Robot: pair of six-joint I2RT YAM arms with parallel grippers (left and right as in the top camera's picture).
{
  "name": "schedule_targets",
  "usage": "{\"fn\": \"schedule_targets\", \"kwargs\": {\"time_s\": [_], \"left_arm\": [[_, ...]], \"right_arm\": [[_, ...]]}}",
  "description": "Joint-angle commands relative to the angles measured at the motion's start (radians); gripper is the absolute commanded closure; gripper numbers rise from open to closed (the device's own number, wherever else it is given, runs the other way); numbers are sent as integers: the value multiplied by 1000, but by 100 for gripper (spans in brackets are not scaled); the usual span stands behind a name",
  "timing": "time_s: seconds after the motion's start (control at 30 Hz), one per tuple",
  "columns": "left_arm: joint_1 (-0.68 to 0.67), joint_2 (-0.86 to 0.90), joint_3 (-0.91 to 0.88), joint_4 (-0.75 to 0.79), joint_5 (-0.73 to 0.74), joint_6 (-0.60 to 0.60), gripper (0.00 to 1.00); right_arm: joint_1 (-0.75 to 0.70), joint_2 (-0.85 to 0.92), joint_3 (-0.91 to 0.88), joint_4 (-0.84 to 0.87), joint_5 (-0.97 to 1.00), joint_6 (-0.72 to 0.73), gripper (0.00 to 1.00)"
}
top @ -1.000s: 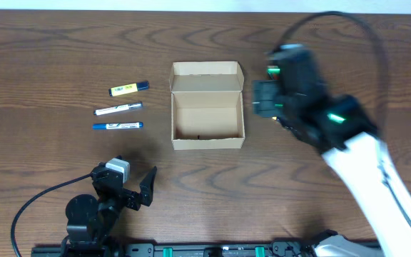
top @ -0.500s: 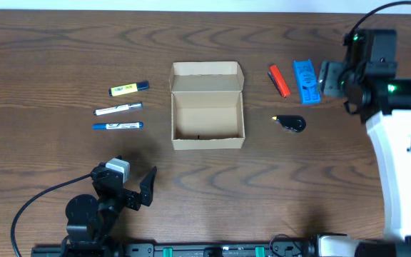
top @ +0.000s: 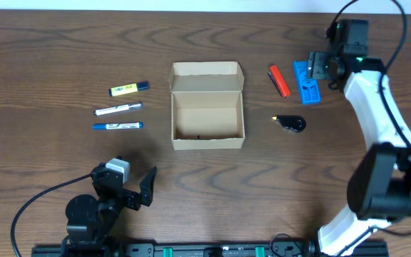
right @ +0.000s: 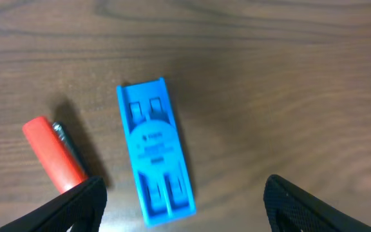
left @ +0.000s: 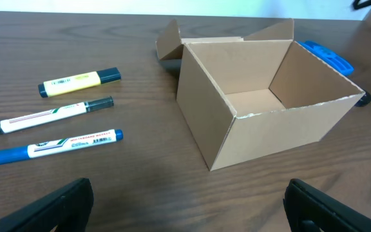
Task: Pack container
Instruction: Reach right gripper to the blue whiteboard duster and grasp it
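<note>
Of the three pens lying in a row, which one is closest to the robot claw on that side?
The blue marker, at the near end of the row. The white marker and the yellow highlighter lie beyond it, farther from the left gripper.

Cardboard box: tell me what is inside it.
The cardboard box is open and holds no items; the overhead view shows only its bare floor. In the left wrist view its near wall hides part of that floor.

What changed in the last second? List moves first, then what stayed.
The right gripper swung from beside the box to the far right and now hovers open over the blue plastic piece, holding nothing. Nothing was grasped or released. The box, the three markers and the left gripper stayed put.
</note>
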Motion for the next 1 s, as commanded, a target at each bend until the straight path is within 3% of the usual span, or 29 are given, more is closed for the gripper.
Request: {"fn": "schedule_targets", "kwargs": {"time_s": [0.0, 0.5, 0.97], "left_arm": [[6, -6, -21, 1, 14, 3, 5], [6, -6, -21, 1, 14, 3, 5], [6, -6, -21, 1, 14, 2, 5]], "right_arm": [[-17, 73, -8, 37, -42, -43, 20], [-26, 245, -8, 106, -114, -72, 17], [-29, 279, -8, 112, -117, -71, 20]]}}
